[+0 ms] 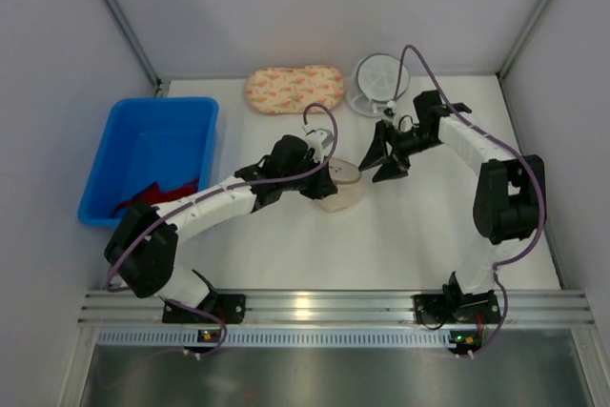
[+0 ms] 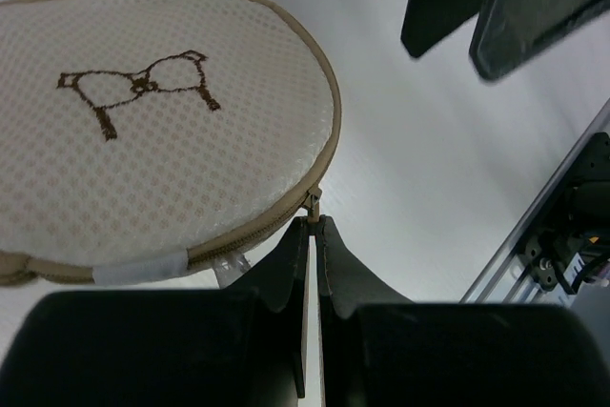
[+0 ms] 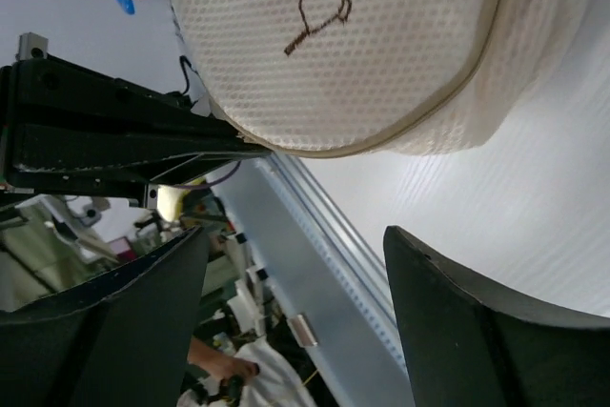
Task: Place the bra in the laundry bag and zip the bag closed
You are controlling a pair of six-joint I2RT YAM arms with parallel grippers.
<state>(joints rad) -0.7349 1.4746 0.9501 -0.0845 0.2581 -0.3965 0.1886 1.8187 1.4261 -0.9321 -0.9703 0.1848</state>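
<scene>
Pinching the zipper pull [image 2: 312, 201] at the rim of the laundry bag [image 2: 162, 140], my left gripper [image 2: 313, 226] has its jaws pressed together on that small tab. The bag's mesh dome lies just ahead of them and off to one side, with a brown stitched outline [image 2: 143, 88] on its top. My right gripper [image 1: 381, 161] hangs at the bag's opposite side, jaws spread wide and touching nothing. Past both grippers, toward the back wall, lie a peach floral pouch [image 1: 294, 89] and a white ribbed container [image 1: 379, 83]. Well apart, beyond my left arm, a blue bin [image 1: 167, 102] holds a red cloth [image 1: 157, 193].
</scene>
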